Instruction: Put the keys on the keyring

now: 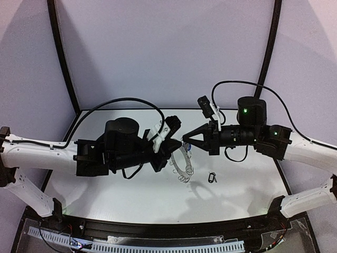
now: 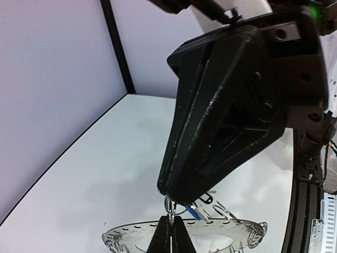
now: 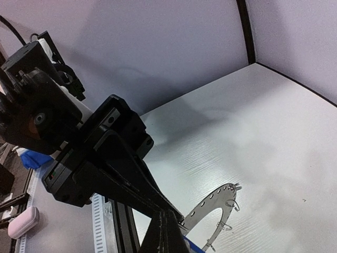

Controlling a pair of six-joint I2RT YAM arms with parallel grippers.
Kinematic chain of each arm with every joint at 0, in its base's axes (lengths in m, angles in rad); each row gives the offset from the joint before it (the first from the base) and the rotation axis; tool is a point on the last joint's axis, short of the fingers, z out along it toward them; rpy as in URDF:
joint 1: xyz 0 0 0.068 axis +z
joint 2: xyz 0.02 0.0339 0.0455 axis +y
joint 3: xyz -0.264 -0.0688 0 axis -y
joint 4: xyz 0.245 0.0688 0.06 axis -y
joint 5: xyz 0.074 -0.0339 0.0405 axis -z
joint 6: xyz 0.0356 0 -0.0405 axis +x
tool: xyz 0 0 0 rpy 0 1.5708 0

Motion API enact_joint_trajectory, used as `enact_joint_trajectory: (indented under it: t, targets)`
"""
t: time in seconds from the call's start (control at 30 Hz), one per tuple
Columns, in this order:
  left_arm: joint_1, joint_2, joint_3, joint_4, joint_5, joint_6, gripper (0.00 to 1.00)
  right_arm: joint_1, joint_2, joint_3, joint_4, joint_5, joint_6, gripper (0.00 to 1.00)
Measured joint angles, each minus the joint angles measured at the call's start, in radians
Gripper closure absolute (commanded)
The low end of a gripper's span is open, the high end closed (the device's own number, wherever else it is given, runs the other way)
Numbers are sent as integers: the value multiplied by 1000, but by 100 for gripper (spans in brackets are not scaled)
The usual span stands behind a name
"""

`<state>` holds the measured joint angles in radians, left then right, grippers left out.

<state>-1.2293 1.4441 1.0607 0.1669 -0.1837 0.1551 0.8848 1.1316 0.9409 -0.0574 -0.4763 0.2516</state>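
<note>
1. Left gripper point(image 2: 169, 232) is pinched together on a wire loop at the rim of the ring point(image 2: 221, 229), a flat hoop pierced with small holes.
2. Right gripper point(image 1: 185, 140) meets it tip to tip just above the ring, clamped on the blue key point(image 2: 194, 212).
3. Black key point(image 1: 212, 177) lies on the white table point(image 1: 131, 195), near the ring's right side.
4. A green light point(image 1: 245, 111) glows on the right arm, beyond the ring.

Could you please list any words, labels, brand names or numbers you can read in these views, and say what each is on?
None: no text is legible in any view. The keyring, the blue-tagged key, the left gripper and the right gripper show no readable marking.
</note>
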Motion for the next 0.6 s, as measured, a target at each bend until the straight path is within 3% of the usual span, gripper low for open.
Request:
enact_joint_trajectory:
  t: [0.43,0.47,0.53,0.6]
  targets:
    - [-16,65,119,-206,-139,-110,96,43,76,57,-55,134,-101,100]
    - [-18,65,119,-208,-140,-122,92,46,76,57,-57,137,-105,100]
    - [-19,65,119,-207,-141,-145,68,49,74,57,-61,145,-109,100]
    - [-20,60,118,-205,-141,-162,54,51,72,58,-75,159,-113,100]
